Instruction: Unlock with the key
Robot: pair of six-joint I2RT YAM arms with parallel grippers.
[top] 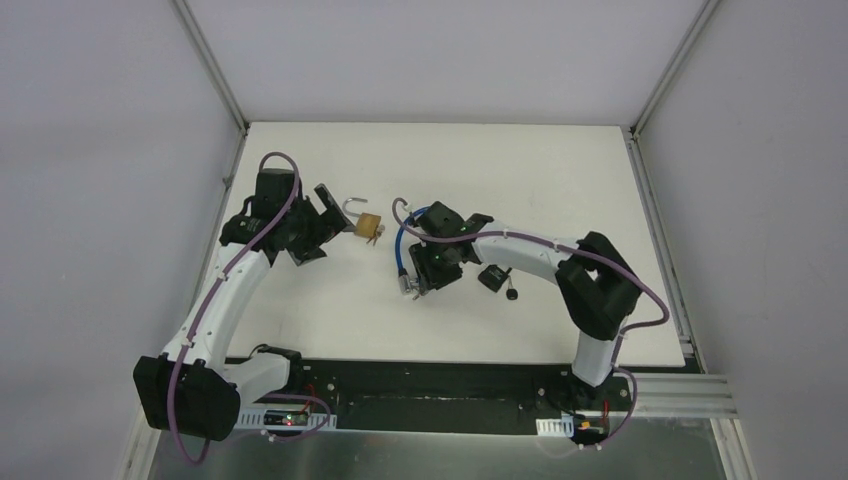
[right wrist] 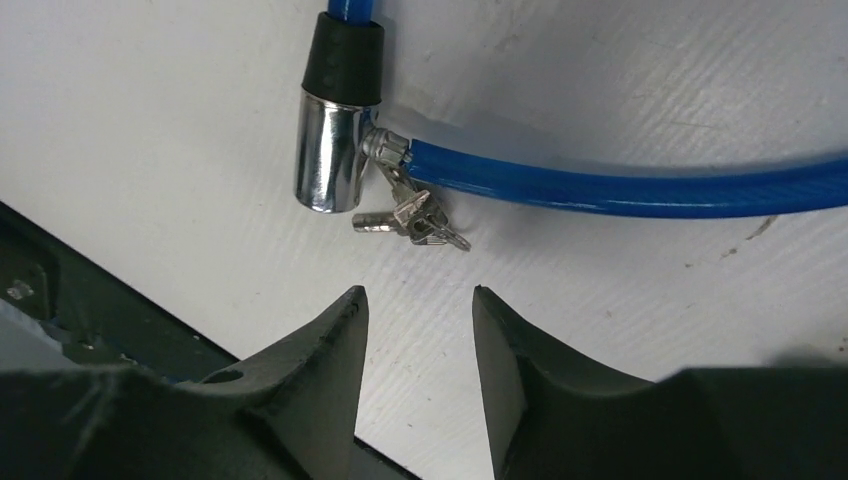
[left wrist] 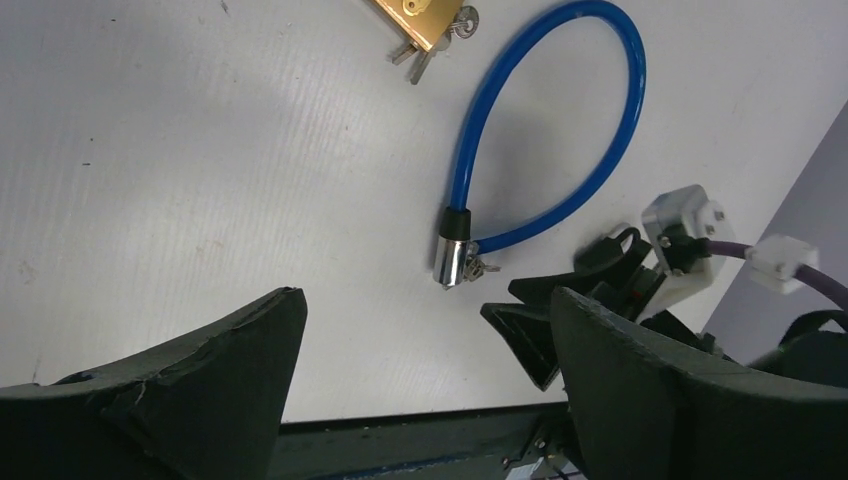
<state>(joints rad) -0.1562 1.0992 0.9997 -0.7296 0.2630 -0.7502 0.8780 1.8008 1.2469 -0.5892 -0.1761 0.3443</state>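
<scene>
White table (top: 520,170) bearing blue cable lock (right wrist: 620,190) mid-board. Left gripper (left wrist: 425,300) spread wide, empty, well apart. Right gripper (right wrist: 418,295) nearer, parted, holding nothing. Chrome cylinder (right wrist: 327,155) ahead-left of fingertips; key bunch (right wrist: 410,215) jutting sideways from it, dead ahead.

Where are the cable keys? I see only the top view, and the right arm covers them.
Observer: The keys lie on the table, against the chrome lock on the cable.
Operator: Does the right gripper hold them?
Observer: No. Its jaws are open, just short of the keys, touching nothing.
Operator: Has the padlock keys too?
Observer: Yes, padlock keys lie against its brass body.
</scene>
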